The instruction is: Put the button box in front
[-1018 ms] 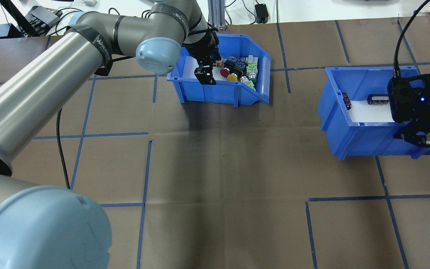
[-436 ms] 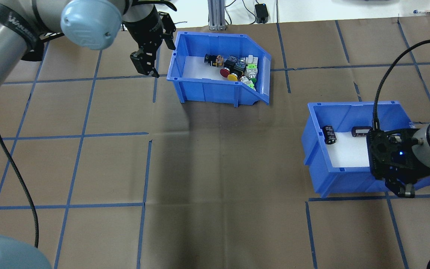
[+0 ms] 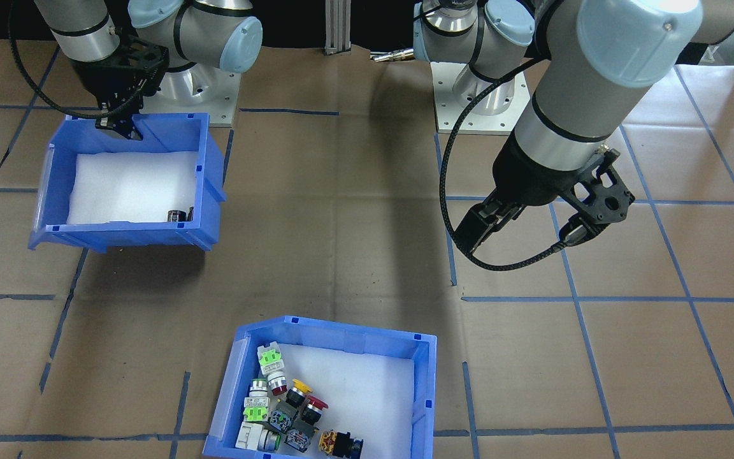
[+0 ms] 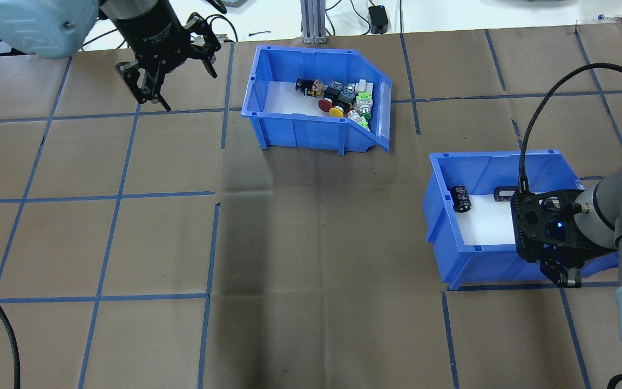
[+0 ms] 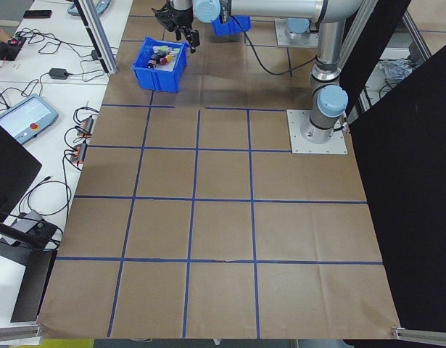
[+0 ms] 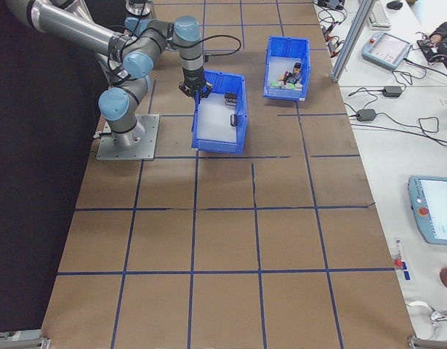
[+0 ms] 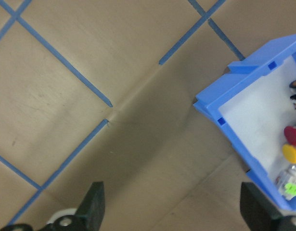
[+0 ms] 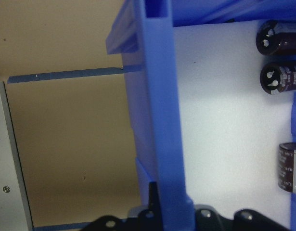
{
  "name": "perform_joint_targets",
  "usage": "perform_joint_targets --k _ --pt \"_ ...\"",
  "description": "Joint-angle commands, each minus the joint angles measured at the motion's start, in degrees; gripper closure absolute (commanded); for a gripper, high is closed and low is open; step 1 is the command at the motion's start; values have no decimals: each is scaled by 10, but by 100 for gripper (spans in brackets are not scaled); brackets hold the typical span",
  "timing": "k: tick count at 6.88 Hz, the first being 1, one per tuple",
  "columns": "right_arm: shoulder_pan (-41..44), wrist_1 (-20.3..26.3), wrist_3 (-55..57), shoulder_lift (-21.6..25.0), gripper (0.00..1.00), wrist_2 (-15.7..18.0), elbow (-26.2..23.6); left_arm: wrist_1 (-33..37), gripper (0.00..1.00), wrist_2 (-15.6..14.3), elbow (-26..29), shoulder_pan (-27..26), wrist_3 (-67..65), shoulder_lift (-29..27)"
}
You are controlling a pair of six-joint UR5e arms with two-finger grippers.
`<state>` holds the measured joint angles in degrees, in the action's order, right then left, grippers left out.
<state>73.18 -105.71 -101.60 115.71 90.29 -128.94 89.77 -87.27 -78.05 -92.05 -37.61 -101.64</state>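
The button box [image 4: 300, 132] is a blue bin with white foam and a cluster of red, yellow and green push buttons [image 4: 343, 100]. It stands at the table's far edge, near the bottom in the front-facing view [image 3: 335, 331]. My left gripper [image 4: 154, 104] hovers open and empty to the left of it; the left wrist view shows the box's corner [image 7: 220, 120] at the right. My right gripper [image 4: 565, 275] is shut on the near wall of the other blue bin [image 4: 451, 259], which holds dark cylinders [image 4: 461, 198] and appears raised over its shadow.
Blue tape lines divide the brown table cover into squares. An aluminium post [image 4: 311, 21] and a black power adapter [image 4: 378, 19] stand beyond the far edge. The arm bases [image 3: 482, 95] are bolted on the robot's side. Cables trail from both wrists.
My left gripper came out of the button box and moved away to the left. My right gripper brought the cylinder bin nearer the robot and slightly left. The button box stayed put.
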Motion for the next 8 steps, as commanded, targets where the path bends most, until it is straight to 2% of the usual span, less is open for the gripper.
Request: perform_joint_targets --k 1,2,3,5,7,8 --pt "91 -6 100 -53 100 1 39 16 0 -44 -41 6 205 57" --pt "168 -8 196 -96 100 8 64 15 0 -42 -60 6 279 73" --pt "243 -26 263 -116 99 13 64 19 0 -43 -78 6 306 101" --pt "327 -75 366 -156 99 16 63 10 0 -43 -130 6 382 136" --pt "410 -140 429 -209 99 38 64 15 0 -34 -148 9 380 161" --pt "436 -163 434 -218 99 52 64 15 0 -17 -148 12 382 163"
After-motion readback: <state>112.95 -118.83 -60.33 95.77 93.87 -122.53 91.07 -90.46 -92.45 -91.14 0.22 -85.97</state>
